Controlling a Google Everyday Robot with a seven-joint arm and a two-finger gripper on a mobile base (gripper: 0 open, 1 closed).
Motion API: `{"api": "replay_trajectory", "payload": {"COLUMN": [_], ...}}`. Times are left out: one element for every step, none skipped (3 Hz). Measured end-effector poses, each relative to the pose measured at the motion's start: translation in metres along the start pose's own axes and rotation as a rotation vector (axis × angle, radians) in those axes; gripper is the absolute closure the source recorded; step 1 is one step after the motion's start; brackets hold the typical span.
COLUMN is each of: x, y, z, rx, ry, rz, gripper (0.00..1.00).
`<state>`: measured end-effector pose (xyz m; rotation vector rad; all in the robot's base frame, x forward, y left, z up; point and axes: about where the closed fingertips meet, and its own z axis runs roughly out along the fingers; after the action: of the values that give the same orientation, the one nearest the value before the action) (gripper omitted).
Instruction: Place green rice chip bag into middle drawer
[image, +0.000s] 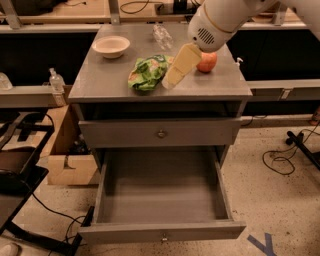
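Note:
The green rice chip bag (146, 73) lies crumpled on the grey cabinet top (105, 80), near its middle. My gripper (170, 80) hangs from the white arm just to the right of the bag, its cream tip well above the top and at the bag's right edge. I cannot tell whether it touches the bag. The middle drawer (161, 232) is pulled wide open below, its inside bare, with a small round knob on its front. The drawer above it (161, 133) is closed.
A red apple (208, 62) sits right of the gripper, partly behind the arm. A white bowl (111, 46) and a clear plastic bottle (162, 36) stand at the back. A cardboard box (67, 162) and cables (280, 160) lie on the floor beside the cabinet.

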<state>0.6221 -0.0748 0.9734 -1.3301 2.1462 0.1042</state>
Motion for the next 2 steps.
{"api": "replay_trajectory", "payload": {"x": [-0.019,-0.042], "y": [-0.012,-0.029], "z": [0.043,0.084], "rx": [-0.023,-0.047], "ry": [0.035,0.053], "rz": [-0.017,-0.047], "gripper": [0.0,0.0]}}
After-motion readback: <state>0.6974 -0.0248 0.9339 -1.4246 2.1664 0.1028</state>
